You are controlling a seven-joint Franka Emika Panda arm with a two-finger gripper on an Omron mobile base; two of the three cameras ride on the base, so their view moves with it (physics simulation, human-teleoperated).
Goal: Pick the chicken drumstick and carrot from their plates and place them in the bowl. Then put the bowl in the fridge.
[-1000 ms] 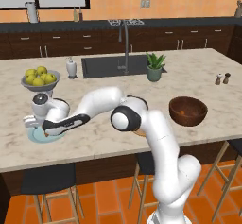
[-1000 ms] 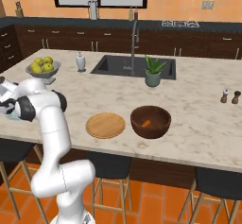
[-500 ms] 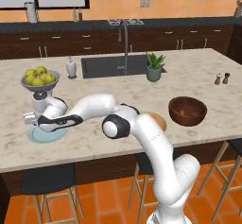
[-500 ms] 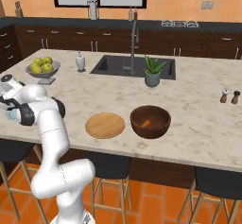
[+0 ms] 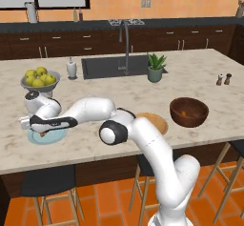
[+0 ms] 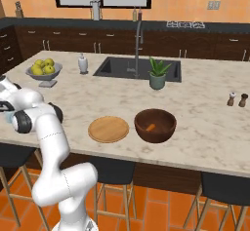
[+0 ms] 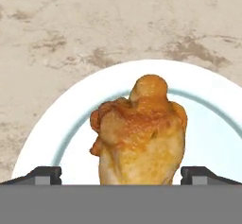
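We are looking, in the hand view, straight down on the chicken drumstick [image 7: 139,133], which is lying on the pale blue plate [image 7: 208,124] with its narrow knob pointing toward 12 o'clock and its thick end toward 6 o'clock. The gripper [image 7: 121,175] is standing fully released, its 2 fingertips [image 7: 42,175] flanking the thick end at 9 and 3 o'clock without touching it. In the left base view the plate is sitting near the counter's front edge, at 6 o'clock from the fruit bowl [image 5: 39,79]. The carrot [image 6: 152,126] is already resting in the bowl [image 6: 155,125], just beside the wooden plate [image 6: 108,129]. We are judging the drumstick light, lumpy, slightly yielding and glossy, hence slippery; we are recommending a hold across the broad meaty middle, where the flanks are running nearly parallel, rather than on the tapering knob.
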